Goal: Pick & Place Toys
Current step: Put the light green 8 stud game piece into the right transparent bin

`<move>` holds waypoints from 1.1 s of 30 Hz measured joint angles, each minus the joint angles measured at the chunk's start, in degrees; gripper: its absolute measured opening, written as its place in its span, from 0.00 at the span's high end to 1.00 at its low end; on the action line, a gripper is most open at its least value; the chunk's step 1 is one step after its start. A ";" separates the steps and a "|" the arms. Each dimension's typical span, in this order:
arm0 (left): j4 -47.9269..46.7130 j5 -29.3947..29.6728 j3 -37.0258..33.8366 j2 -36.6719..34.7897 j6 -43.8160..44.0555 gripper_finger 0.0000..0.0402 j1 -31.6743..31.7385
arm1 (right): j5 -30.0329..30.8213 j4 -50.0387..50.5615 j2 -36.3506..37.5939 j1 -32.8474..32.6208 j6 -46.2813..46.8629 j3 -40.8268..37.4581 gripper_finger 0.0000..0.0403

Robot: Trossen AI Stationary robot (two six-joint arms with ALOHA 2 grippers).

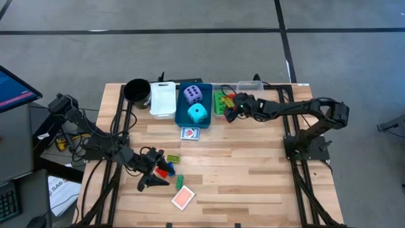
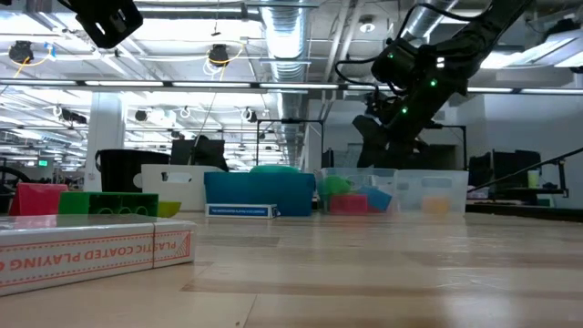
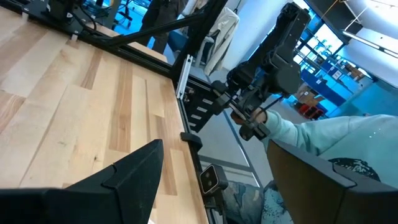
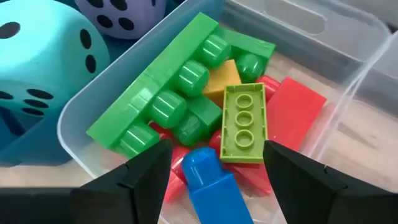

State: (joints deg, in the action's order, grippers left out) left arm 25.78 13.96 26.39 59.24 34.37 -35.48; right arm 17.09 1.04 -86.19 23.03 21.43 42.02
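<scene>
Right end effector (image 1: 231,109) poised over the clear bin (image 4: 348,93), fingers spread moderately, nothing gripped. Directly below and between its fingers: a blue brick (image 4: 208,180), a lime-green brick (image 4: 244,123), a long green brick (image 4: 165,93), a yellow brick (image 4: 224,81) and a red brick (image 4: 295,102), all piled inside that bin. Just beside it, in the blue bin (image 1: 183,117): cyan die (image 1: 198,113) and purple die (image 1: 193,94).

Left end effector (image 1: 154,179) high over the near part of the desk (image 1: 253,171), fingers apart, empty. Right by its tips: small red brick (image 1: 163,171), blue one touching it, green brick (image 1: 179,182) a little farther. Near, toward the desk edge: red-backed card pack (image 1: 183,198). Second pack (image 1: 190,133) well apart, in front of the blue bin.
</scene>
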 joint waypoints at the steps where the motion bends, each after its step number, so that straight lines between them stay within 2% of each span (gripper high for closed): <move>1: 0.02 0.00 0.00 0.01 0.04 0.30 0.00 | -0.73 0.00 0.00 0.35 -0.01 0.00 0.38; 17: 1.90 -0.17 0.00 0.02 0.39 0.30 0.00 | -5.68 -0.28 -0.42 5.75 -5.04 -0.02 0.38; 29: 1.90 0.07 0.00 0.02 0.44 0.30 0.00 | -6.76 -1.57 -0.42 5.25 -9.88 -0.02 0.38; 33: 2.06 0.07 -0.02 0.02 0.44 0.30 -0.02 | -6.80 -1.54 -2.62 5.74 -9.90 0.02 0.38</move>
State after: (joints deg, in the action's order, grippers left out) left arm 27.84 14.02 26.37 59.27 34.81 -35.50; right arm 10.29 -0.50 -88.81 28.77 11.53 42.04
